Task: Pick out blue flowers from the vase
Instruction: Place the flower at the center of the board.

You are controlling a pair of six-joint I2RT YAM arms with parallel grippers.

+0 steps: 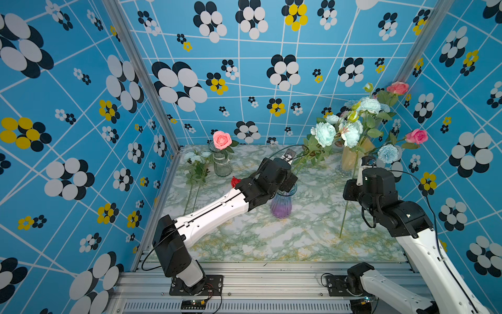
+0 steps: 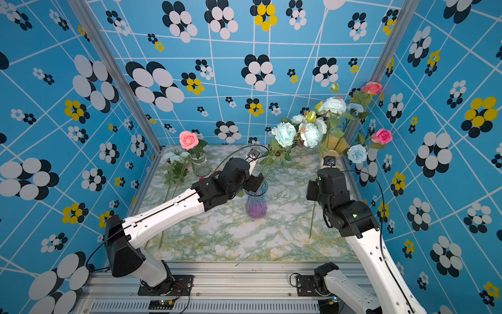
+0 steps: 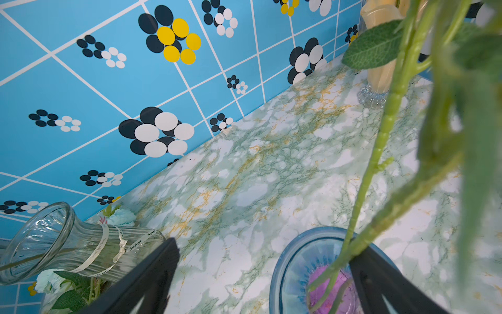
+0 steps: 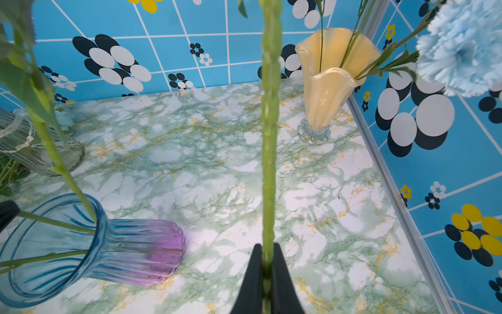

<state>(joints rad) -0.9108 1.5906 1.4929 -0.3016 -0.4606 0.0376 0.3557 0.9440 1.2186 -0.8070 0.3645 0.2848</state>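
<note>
Near the right edge of the table [image 1: 298, 239], my right jaws were clamped on the thin green stem [image 4: 269, 136] of one of the blue flowers [image 1: 369, 104], holding it upright outside any vase. Its lower end hung close to the marbled top; whether it touched, I could not tell. Its upper part ran into a crowd of pale, whitish-aqua ruffled blooms with green leaves and yellow-green buds, and I could not tell which bloom it carried.

My left jaws stood wide apart at the mouth of the blue-to-purple glass vase [image 1: 281, 206], gripping nothing, one side just over the rim beside the stems. Green stems stood in that vase, and one leaned toward the back, bearing a large peony-like aqua bloom [image 1: 324, 134]. A red rose [image 1: 235, 181] peeked out behind my left arm.

At the back right corner, the wavy yellow vase [image 4: 326, 89] held thin stems; pink roses [image 1: 417, 136] and a small carnation-like blue bloom [image 1: 388, 153] spread out around it. At the back left, a clear ribbed glass vase [image 1: 222, 164] held a single pink rose [image 1: 222, 139], and more pale blue flowers [image 1: 196, 158] lay flat on the table just beside it.
</note>
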